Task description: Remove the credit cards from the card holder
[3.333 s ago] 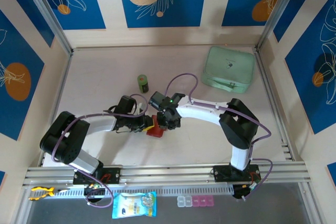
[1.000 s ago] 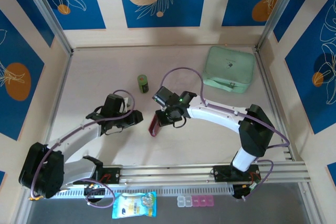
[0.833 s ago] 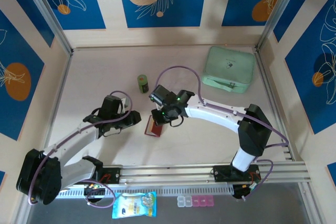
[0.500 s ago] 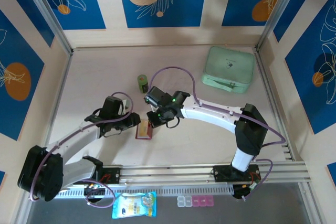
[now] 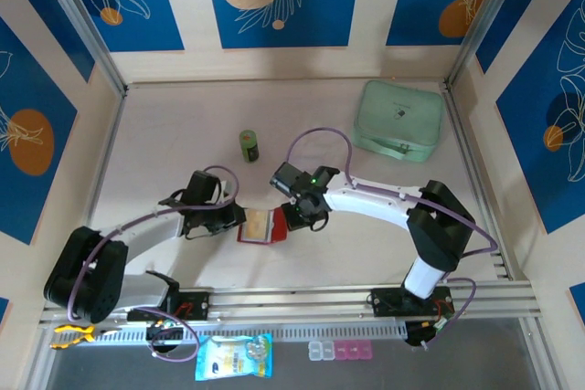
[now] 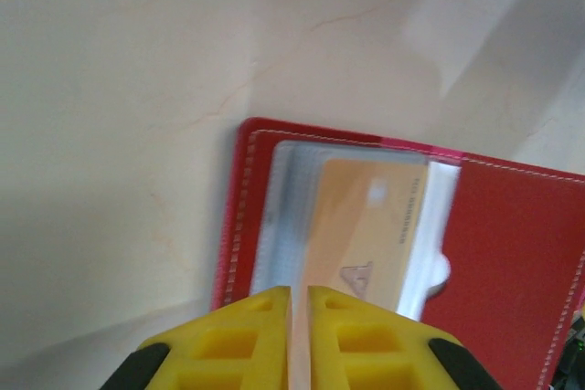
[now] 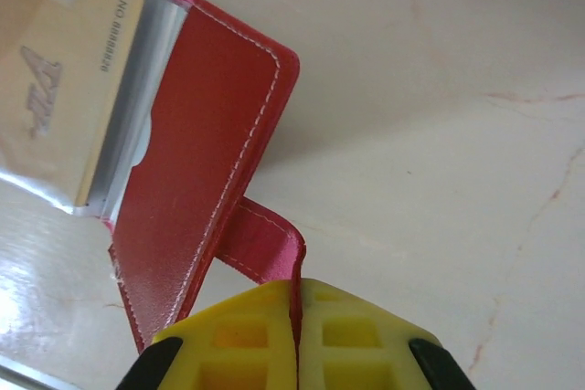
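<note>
Two hands are holding an open red wallet on the counter.
The wallet (image 5: pixel 260 226) is lying open just toward 6 o'clock of the middle of the counter (image 5: pixel 183 134), with a tan card (image 6: pixel 370 230) sitting inside its clear sleeve (image 6: pixel 279 226). The left hand (image 6: pixel 300 294), at the wallet's 9 o'clock, is pinching almost shut on a thin pale edge of that sleeve; whether the card is caught too, I cannot tell. The right hand (image 7: pixel 295 285), at the wallet's 3 o'clock, is clamping tight on the red tab (image 7: pixel 265 239) sticking out from the cover.
</note>
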Robot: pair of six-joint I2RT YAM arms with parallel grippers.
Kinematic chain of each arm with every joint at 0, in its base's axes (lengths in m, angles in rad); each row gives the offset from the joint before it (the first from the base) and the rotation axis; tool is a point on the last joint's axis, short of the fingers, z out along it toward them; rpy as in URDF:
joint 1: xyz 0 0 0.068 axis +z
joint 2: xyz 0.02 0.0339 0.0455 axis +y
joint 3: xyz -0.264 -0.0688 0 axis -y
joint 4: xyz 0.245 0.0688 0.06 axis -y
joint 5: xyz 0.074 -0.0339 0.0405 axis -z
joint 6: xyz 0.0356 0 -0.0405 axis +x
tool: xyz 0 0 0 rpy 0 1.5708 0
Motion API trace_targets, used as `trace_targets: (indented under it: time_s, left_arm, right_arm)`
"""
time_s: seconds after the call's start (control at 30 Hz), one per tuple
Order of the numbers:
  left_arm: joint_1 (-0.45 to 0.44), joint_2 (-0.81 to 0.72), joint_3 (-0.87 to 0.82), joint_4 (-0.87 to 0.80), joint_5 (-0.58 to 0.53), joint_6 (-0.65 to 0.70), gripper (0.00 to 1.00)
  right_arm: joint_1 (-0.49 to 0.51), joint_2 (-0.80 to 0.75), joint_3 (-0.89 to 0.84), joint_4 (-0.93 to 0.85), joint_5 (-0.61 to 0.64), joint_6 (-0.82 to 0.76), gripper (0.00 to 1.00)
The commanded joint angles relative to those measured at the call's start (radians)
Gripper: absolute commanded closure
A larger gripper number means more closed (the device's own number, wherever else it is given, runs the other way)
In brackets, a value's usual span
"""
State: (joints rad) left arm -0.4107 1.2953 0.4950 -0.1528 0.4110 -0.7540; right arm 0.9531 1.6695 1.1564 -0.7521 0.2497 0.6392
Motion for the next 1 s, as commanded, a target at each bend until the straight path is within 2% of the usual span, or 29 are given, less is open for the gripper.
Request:
trace_targets:
  time_s: [0.0, 0.27, 0.73, 0.83, 0.97]
  left_arm:
    - [-0.005, 0.02, -0.018, 0.009, 0.012, -0.003, 0.88]
    - [-0.007, 0.058, -0.039, 0.048, 0.013, -0.025, 0.89]
    - [-0.011, 0.055, -0.049, 0.009, -0.028, -0.039, 0.89]
    - [-0.011, 0.047, -0.045, 0.0, -0.021, -0.037, 0.88]
    - [-0.011, 0.009, -0.027, -0.034, -0.027, -0.033, 0.88]
  right_arm:
    - [-0.016, -0.033, -0.034, -0.005, 0.024, 0.021, 1.0]
    - [-0.052, -0.024, -0.091, 0.079, -0.024, -0.012, 0.99]
    - [-0.077, 0.118, -0.06, 0.112, -0.031, -0.062, 0.99]
    - [-0.078, 0.123, -0.042, 0.076, -0.008, -0.062, 0.97]
    - [-0.078, 0.072, -0.043, 0.041, 0.012, -0.051, 0.88]
